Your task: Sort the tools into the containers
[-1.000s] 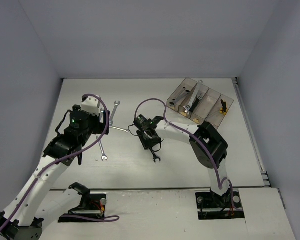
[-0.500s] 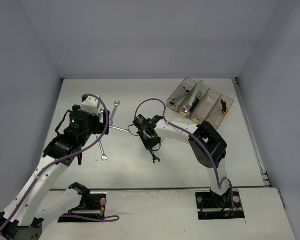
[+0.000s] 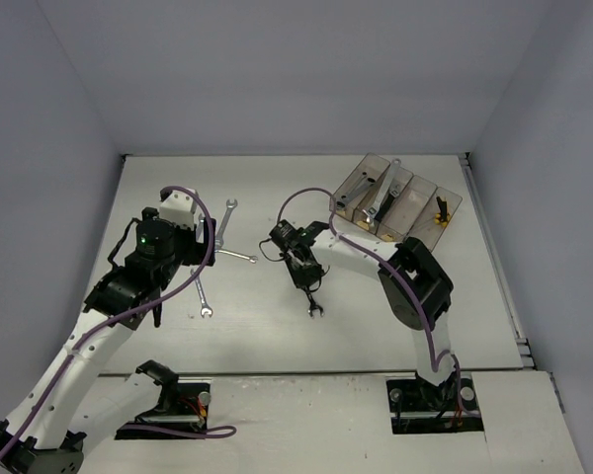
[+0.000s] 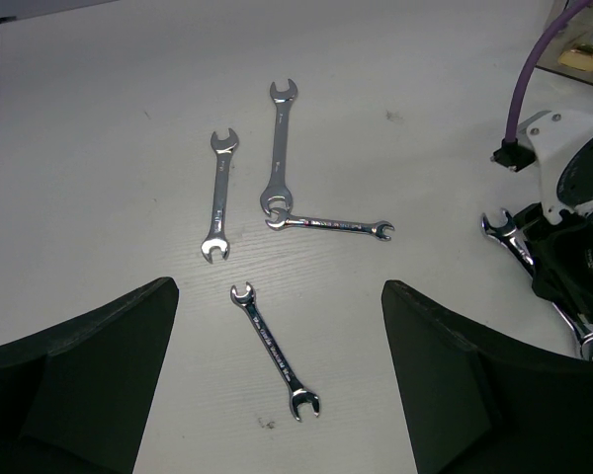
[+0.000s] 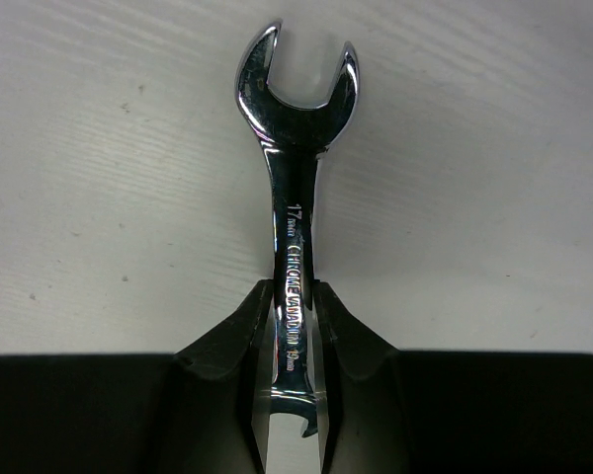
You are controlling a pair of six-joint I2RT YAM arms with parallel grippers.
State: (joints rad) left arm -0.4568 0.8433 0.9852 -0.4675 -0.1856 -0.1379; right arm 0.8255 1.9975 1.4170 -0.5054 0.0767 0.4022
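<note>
My right gripper (image 5: 294, 296) is shut on the shank of a silver wrench (image 5: 295, 178), whose open end points away from the fingers over the white table. From above, that gripper (image 3: 304, 275) sits mid-table with the wrench (image 3: 315, 309) sticking out toward the near edge. My left gripper (image 4: 277, 291) hangs open above a small wrench (image 4: 274, 351). Three more wrenches (image 4: 217, 196), (image 4: 279, 148), (image 4: 328, 225) lie beyond it. The containers (image 3: 351, 180) stand at the back right, holding wrenches (image 3: 381, 197) and a yellow-and-black driver (image 3: 441, 210).
The right arm's wrist (image 4: 573, 188) and purple cable (image 4: 534, 69) stand close to the right of the loose wrenches. Walls enclose the table on the left, back and right. In the top view, loose wrenches (image 3: 222, 221), (image 3: 202, 294) lie beside the left arm.
The right jaws have closed on the wrench, and that gripper has shifted slightly right and back with it. The left arm has stayed in place.
</note>
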